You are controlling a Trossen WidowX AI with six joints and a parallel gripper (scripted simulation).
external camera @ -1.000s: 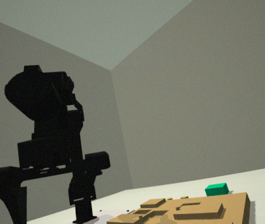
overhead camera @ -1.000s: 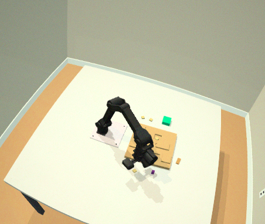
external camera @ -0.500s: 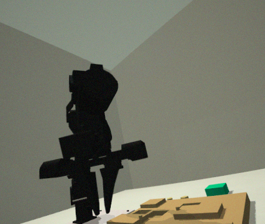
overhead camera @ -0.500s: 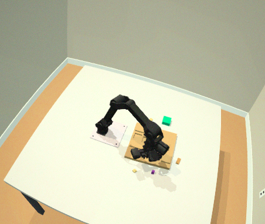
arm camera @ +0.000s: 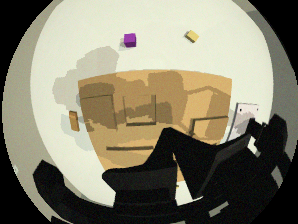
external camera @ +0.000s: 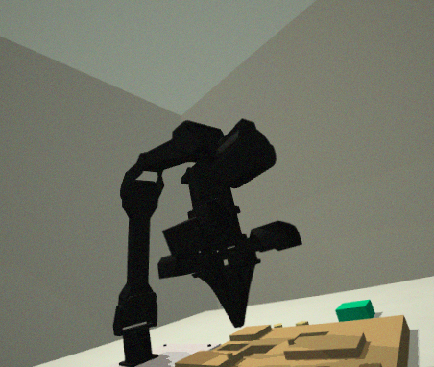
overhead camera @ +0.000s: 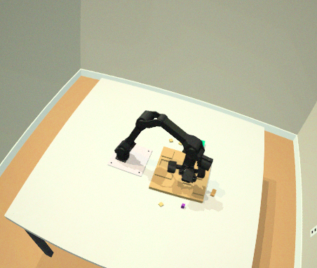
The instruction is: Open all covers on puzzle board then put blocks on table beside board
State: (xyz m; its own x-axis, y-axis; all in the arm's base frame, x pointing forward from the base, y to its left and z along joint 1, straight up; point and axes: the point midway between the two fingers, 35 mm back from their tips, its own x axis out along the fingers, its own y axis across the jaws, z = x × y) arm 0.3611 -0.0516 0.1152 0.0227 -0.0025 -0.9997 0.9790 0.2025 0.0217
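Observation:
The wooden puzzle board (overhead camera: 157,184) (external camera: 386,333) (arm camera: 220,87) lies under the hand. Raised covers show in the exterior view: a small one (external camera: 253,331) at the back and a larger one (external camera: 328,345) nearer the middle. A dark recess lies between covers. My gripper (external camera: 238,326) (arm camera: 166,131) is shut, fingertips together and empty, just above the board. On the table, off the board, lie a purple block (overhead camera: 183,205) (arm camera: 130,40), a green block (overhead camera: 203,143) (external camera: 355,311), an orange-brown block (overhead camera: 213,192) (arm camera: 74,121) and a yellow block (overhead camera: 160,204) (arm camera: 192,36). The arm hides some wells.
Two small yellow blocks, one (overhead camera: 171,140) nearer the base and one (overhead camera: 180,143) beside it, lie behind the board. The pale base plate (overhead camera: 138,168) (arm camera: 246,117) stands close to the board's base-side edge.

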